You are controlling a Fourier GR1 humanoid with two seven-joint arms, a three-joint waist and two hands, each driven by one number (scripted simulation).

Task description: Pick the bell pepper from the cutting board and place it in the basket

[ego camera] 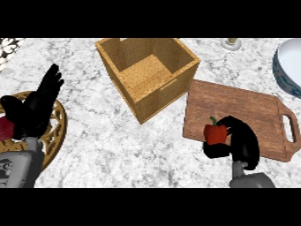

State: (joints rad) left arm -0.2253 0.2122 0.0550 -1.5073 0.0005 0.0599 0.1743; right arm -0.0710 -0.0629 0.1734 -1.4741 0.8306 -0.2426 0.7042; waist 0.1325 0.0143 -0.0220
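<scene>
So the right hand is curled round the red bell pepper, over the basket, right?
Not quite: the right hand is curled round the bell pepper, but over the cutting board, not the basket, which stands apart to the board's left, as the head view shows.

place: kitchen | evidence: marble counter [114,145], wooden cutting board [244,106], blue-white bowl [297,66]

1 view: from head, steeply down on counter [114,145].

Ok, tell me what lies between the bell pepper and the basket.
In the head view, only bare cutting board and a narrow strip of marble counter lie between the bell pepper, held in the right hand, and the basket.
</scene>
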